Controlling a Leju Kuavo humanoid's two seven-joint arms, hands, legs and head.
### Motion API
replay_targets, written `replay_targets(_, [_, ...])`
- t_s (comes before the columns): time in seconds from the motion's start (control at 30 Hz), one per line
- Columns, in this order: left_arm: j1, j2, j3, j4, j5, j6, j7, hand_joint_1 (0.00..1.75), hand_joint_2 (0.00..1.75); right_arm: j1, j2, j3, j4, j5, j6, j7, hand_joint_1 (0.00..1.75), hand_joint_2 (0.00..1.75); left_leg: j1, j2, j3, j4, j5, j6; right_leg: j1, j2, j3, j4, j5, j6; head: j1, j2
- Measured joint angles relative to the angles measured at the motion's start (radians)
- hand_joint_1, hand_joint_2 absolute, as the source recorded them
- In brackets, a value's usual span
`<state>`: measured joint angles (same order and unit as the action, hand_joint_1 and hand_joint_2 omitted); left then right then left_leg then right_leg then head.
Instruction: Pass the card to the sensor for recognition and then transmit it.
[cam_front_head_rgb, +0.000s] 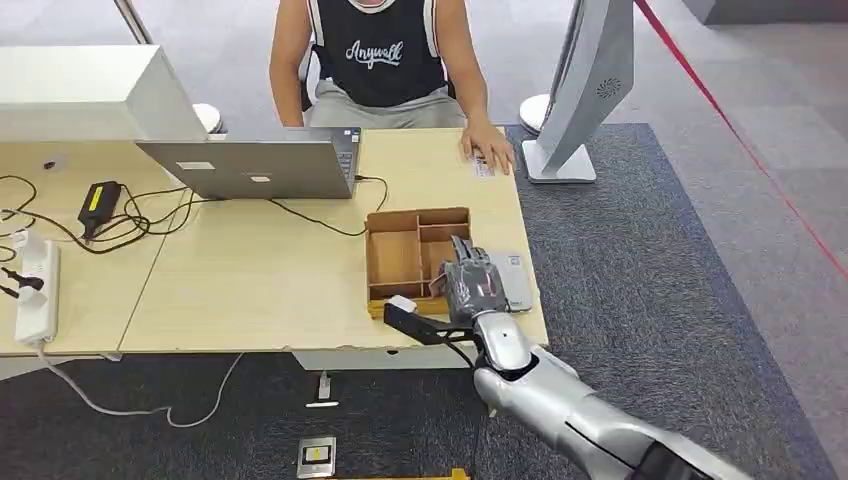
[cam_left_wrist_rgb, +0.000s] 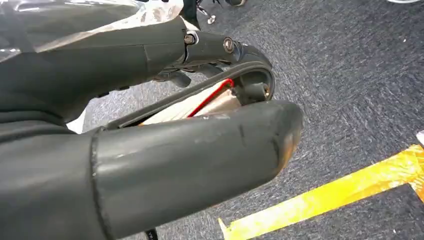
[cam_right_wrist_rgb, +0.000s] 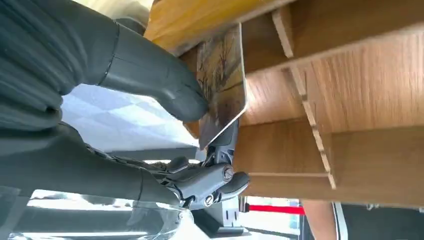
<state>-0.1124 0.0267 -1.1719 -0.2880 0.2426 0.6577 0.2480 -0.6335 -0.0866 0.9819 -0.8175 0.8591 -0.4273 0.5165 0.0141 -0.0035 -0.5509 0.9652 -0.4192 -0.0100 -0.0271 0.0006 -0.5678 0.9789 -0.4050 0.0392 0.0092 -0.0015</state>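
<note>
At the left end of the wooden surface (cam_front_head_rgb: 250, 290) a white power strip (cam_front_head_rgb: 35, 285) lies by the near edge, with a black charger (cam_front_head_rgb: 98, 200) and a tangle of black cables (cam_front_head_rgb: 150, 215) further back. A white box (cam_front_head_rgb: 85, 90) stands at the rear left. Next to the right, an open grey laptop (cam_front_head_rgb: 255, 165) faces a seated person (cam_front_head_rgb: 385, 55), whose hand (cam_front_head_rgb: 490, 150) rests on the surface near the far right corner. Below the surface a small metal plate (cam_front_head_rgb: 317, 456) lies on the dark carpet (cam_front_head_rgb: 640, 260).

Right of the laptop sits a wooden compartment tray (cam_front_head_rgb: 400, 250), its partition walls just beside the right robot hand (cam_front_head_rgb: 472, 282), which reaches over the tray's near right part. A flat grey sensor pad (cam_front_head_rgb: 515, 280) lies just right of the tray, partly hidden by that robot hand. A grey stand (cam_front_head_rgb: 580, 90) rises from the floor past the surface's right edge.

In the right wrist view the right robot hand (cam_right_wrist_rgb: 150, 100) pinches the card (cam_right_wrist_rgb: 222, 85) between thumb and finger, over the tray's compartments (cam_right_wrist_rgb: 350, 95). The card is held on edge, its printed face toward the thumb, its long axis running from the fingers toward the tray wall.

The left robot hand (cam_left_wrist_rgb: 165, 125) hangs over the carpet near yellow floor tape (cam_left_wrist_rgb: 325, 200), its fingers curled in; whether the pale, red-edged thing inside is held I cannot tell.
</note>
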Motion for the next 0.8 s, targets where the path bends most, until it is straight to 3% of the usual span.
replay_targets(0.23, [-0.001, -0.001, -0.005, 0.000, -0.001, -0.001, 0.000, 0.00, 0.00, -0.024, -0.005, -0.009, -0.036, 0.054, -0.062, 0.025, 1.75, 1.75, 0.000, 0.000, 0.000, 0.000, 0.000, 0.000, 0.000, 0.000, 0.000, 0.000, 0.000, 0.000, 0.000, 0.000])
replay_targets(0.37, [-0.001, -0.001, -0.005, 0.000, 0.003, -0.001, 0.000, 0.00, 0.00, -0.072, -0.026, -0.028, -0.132, 0.130, -0.019, 0.074, 1.75, 1.75, 0.000, 0.001, 0.000, 0.000, 0.000, 0.000, 0.000, 0.000, 0.000, 0.000, 0.000, 0.000, 0.000, 0.000])
replay_targets(0.57, [0.002, -0.001, -0.005, 0.001, 0.013, 0.001, -0.011, 0.00, 0.00, -0.115, -0.051, -0.058, -0.262, 0.164, 0.023, 0.091, 1.75, 1.75, 0.000, 0.000, 0.000, 0.000, 0.000, 0.000, 0.000, 0.000, 0.000, 0.000, 0.000, 0.000, 0.000, 0.000])
replay_targets(0.8, [-0.008, -0.002, -0.006, 0.001, -0.008, -0.005, -0.008, 0.00, 0.00, -0.139, -0.078, -0.087, -0.324, 0.159, 0.064, 0.104, 1.75, 1.75, 0.000, 0.001, 0.000, 0.000, 0.000, 0.000, 0.000, 0.000, 0.000, 0.000, 0.000, 0.000, 0.000, 0.000])
